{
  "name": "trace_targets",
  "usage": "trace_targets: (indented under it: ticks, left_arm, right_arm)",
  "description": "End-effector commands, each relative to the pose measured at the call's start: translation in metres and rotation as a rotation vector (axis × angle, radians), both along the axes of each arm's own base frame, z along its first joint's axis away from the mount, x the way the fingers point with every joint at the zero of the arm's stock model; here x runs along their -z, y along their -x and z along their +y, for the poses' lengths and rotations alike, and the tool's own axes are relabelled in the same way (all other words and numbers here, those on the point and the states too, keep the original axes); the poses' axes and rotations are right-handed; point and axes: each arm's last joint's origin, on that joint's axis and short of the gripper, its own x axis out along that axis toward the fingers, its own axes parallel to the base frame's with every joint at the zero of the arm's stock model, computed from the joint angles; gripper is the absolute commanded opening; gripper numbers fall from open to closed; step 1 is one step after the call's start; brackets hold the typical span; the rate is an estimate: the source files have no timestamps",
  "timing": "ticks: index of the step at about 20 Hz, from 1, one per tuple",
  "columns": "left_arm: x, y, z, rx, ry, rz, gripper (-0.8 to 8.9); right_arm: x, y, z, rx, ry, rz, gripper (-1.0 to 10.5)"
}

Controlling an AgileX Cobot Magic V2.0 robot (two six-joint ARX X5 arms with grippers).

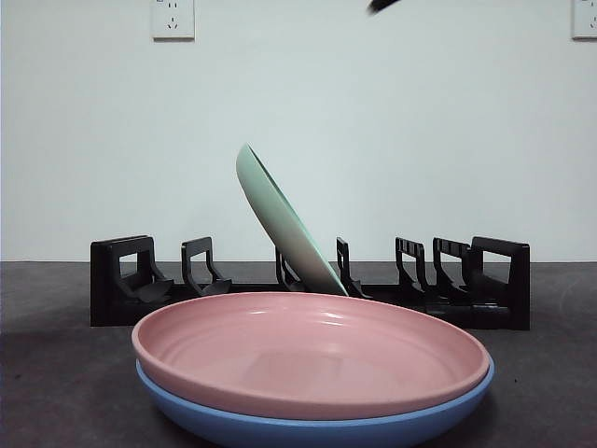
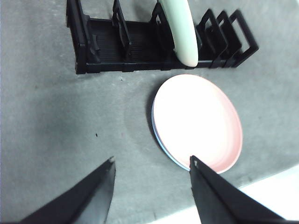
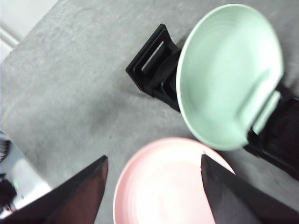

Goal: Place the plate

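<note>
Down at table height, the blue plate (image 1: 317,425) is mostly hidden: only its rim peeks out beneath the pink plate (image 1: 312,355) stacked on it, and the bottom edge of the front view cuts it off. In the left wrist view the blue one (image 2: 161,147) is just a thin crescent along one side of the pink plate (image 2: 198,121), and the right wrist view shows no blue at all, only pink (image 3: 161,182). Behind the stack, the green plate (image 1: 284,224) leans tilted in a middle slot of the black rack (image 1: 121,280), its foot hidden by the pink rim. The right wrist view gives what the front cannot: the green plate's full concave face (image 3: 229,74), with the rack (image 3: 152,67) partly covered behind it. The left wrist view catches that plate edge-on (image 2: 182,32), its upper part cut off, and shows the rack (image 2: 93,46) with free slots on both sides. The left gripper (image 2: 152,163) hangs high, jaws spread wide and empty, over the bare grey table (image 2: 60,121) just beside the stack. The right gripper (image 3: 154,161) hovers above the pink plate, jaws apart too, holding nothing. A black tip (image 1: 382,5) pokes in at the top of the front view; which arm it belongs to I can't say.
</note>
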Motion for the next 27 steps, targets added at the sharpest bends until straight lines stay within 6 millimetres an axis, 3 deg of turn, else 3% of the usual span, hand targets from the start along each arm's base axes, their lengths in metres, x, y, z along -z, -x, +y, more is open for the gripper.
trace_targets:
  ticks: [1,5,11,18,24,27]
  left_arm:
    - [-0.005,0.004,0.003,-0.018,0.028,-0.01,2.53]
    - [-0.005,0.004,0.003,-0.018,0.028,-0.01,2.53]
    - [-0.005,0.004,0.004,-0.042,0.013,-0.021,2.53]
    - [-0.005,0.003,0.004,-0.062,0.0,-0.03,2.53]
    - [-0.005,0.003,0.005,-0.075,-0.011,-0.037,2.53]
    - [-0.005,0.003,0.005,-0.075,-0.011,-0.037,2.53]
  right_arm:
    - [0.006,-0.035,0.019,-0.03,0.003,0.036,3.1]
    - [0.022,-0.089,0.047,-0.055,-0.012,0.109,3.1]
    - [0.044,-0.133,0.08,-0.072,-0.014,0.132,3.1]
    - [0.073,-0.154,0.088,-0.055,0.012,0.173,2.3]
    - [0.076,-0.155,0.09,-0.079,-0.005,0.193,0.3]
    - [0.076,-0.153,0.091,-0.102,-0.023,0.21,0.1]
